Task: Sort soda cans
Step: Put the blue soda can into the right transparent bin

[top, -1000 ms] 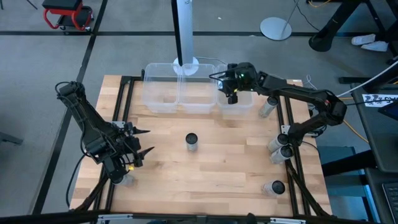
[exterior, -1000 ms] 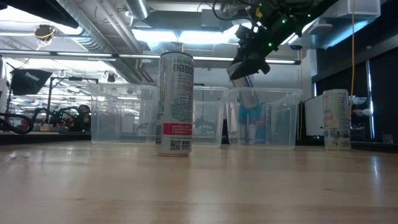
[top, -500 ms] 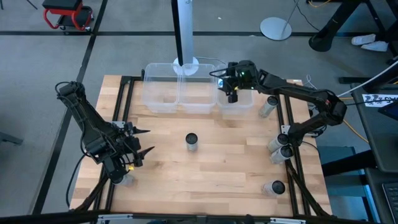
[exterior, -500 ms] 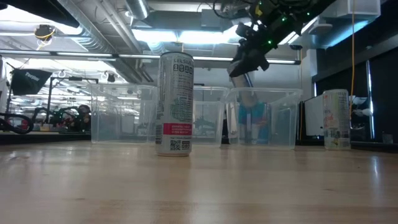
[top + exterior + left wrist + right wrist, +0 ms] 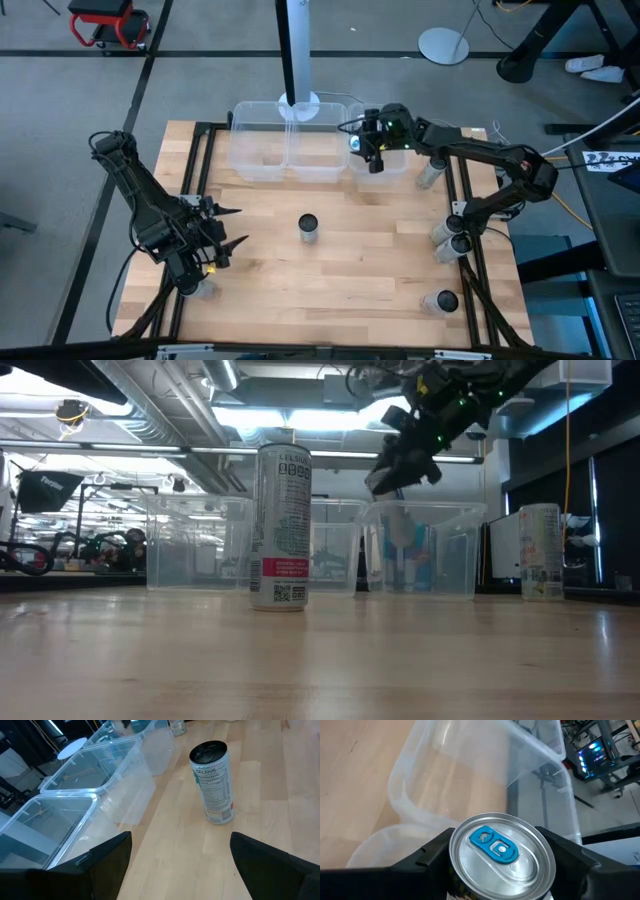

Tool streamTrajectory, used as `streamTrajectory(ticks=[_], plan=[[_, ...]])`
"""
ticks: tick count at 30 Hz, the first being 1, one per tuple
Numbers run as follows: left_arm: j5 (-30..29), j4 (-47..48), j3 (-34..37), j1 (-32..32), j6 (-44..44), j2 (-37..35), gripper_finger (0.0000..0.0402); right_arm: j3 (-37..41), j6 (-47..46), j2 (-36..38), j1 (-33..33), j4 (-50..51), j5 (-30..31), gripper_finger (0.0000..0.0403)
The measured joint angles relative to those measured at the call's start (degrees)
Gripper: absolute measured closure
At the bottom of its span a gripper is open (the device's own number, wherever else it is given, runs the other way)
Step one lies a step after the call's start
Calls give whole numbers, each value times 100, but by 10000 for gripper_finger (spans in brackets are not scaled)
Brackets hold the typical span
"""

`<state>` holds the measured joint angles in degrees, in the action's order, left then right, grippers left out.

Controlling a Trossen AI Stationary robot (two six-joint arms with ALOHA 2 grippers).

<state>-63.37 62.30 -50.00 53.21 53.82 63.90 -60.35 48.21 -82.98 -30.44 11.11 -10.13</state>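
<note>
A soda can with a silver top and blue tab [image 5: 501, 851] sits between the fingers of my right gripper [image 5: 370, 156], which hangs over the right-hand clear bin [image 5: 392, 168] at the table's far edge. In the low view this gripper [image 5: 386, 478] slants down above the bin's rim. Another soda can [image 5: 307, 228] with a dark top stands upright on its base mid-table [image 5: 214, 782]. My left gripper [image 5: 232, 228] waits open near the table's left edge, well apart from that can. My right gripper has the can's upper wall just below the top rim [image 5: 457, 862] pinched between its two fingers. The can fills the gap between them. The fingers come from above, slanting down, over the right bin. Whether the can's base rests on the bin floor is hidden.
Three clear bins stand in a row along the far edge [image 5: 262, 150] [image 5: 316, 152]. Several more cans stand along the table's right edge [image 5: 432, 170] [image 5: 446, 234] [image 5: 441, 300], and one stands by the left arm [image 5: 201, 288]. Bare wood lies around the middle can.
My right gripper has stayed over the right bin, shifting slightly and sinking a little. The left arm and the middle can have kept still.
</note>
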Motion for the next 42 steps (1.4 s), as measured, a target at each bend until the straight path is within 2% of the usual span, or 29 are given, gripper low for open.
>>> streamTrajectory(ticks=[13,23,31,38,42], plan=[[4,-4,0,0,22,-1,75,803,-249,11,1,-896,27,160],[0,-2,0,0,22,-1,75,1147,-499,7,-55,-1600,-10,159],[-11,-4,0,0,4,-1,75,1227,-597,61,-107,-1716,-102,158],[-28,-63,0,0,-129,0,75,1253,-513,619,-130,-1738,10,158],[-31,-156,0,0,-193,-1,75,1247,-553,957,-116,-1353,-63,158]])
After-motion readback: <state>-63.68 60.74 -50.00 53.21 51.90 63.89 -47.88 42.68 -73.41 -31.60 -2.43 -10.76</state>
